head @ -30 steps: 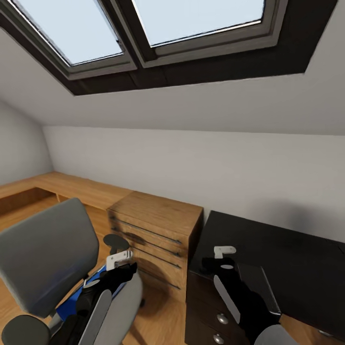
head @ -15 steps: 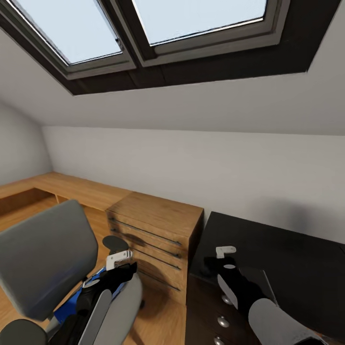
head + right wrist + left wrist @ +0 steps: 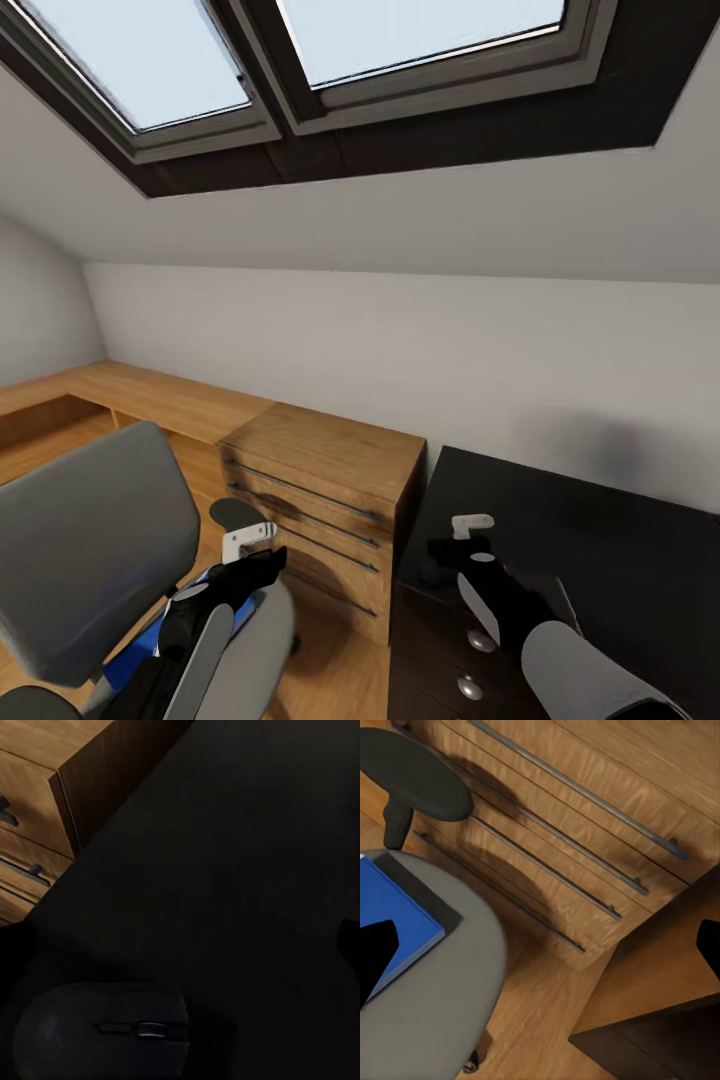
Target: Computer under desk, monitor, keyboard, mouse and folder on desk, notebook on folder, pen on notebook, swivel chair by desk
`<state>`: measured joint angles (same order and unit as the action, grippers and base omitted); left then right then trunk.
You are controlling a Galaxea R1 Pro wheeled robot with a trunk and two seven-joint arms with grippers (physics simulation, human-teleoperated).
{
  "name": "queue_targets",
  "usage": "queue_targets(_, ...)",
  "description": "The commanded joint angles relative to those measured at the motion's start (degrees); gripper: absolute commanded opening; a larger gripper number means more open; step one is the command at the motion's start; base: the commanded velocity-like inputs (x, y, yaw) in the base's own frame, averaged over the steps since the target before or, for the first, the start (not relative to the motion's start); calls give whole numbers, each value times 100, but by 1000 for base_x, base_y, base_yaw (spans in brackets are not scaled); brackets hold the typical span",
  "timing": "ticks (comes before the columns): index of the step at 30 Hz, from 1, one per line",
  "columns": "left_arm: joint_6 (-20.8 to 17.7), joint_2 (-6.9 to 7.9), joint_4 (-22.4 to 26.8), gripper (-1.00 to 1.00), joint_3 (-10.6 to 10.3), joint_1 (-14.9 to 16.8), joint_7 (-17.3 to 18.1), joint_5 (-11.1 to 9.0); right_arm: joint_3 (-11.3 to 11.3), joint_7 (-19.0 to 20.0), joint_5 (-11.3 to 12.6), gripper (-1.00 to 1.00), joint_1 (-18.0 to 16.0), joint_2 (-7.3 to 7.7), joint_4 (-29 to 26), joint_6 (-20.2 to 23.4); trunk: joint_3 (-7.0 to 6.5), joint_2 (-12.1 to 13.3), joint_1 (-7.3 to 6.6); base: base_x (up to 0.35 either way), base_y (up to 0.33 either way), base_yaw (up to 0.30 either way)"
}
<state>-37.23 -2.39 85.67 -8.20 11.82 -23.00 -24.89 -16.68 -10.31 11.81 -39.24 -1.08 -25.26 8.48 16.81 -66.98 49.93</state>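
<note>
Flat bright-blue folder (image 3: 394,922) lay on grey upholstered swivel chair (image 3: 85,545) seat. Left gripper (image 3: 544,945) spread wide, empty. Dark rounded mouse (image 3: 101,1029) rested on glossy black desk (image 3: 600,540). Right gripper (image 3: 184,941) also wide, empty.

The left arm covers most of the blue folder (image 3: 135,655) on the swivel chair (image 3: 90,540). The mouse (image 3: 105,1031) on the desk (image 3: 247,870) is cut by the picture's edge, dark against the black top, its outline faint.

Wooden drawer chest (image 3: 320,500) stands between swivel chair (image 3: 90,550) and desk (image 3: 600,540), narrowing passage.
</note>
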Motion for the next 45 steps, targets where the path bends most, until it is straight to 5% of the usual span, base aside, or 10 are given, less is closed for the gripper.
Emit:
queue_targets(1,-13,1,9,100,-6,5,-55,-60,-45,-15,71,100,-4,36,65,-52,7,-5,1,182,0,0)
queue_targets(18,-21,-7,11,100,-12,5,-46,-60,-30,419,326,100,-39,286,247,-202,7,-5,1,69,0,0)
queue_targets(42,-21,-7,11,100,-12,5,-47,-69,-37,539,422,100,-40,261,276,-180,7,-5,1,0,0,0)
queue_targets(45,-21,-7,11,100,-14,5,-50,-69,-42,801,414,100,-40,263,276,-180,7,-5,1,0,0,0)
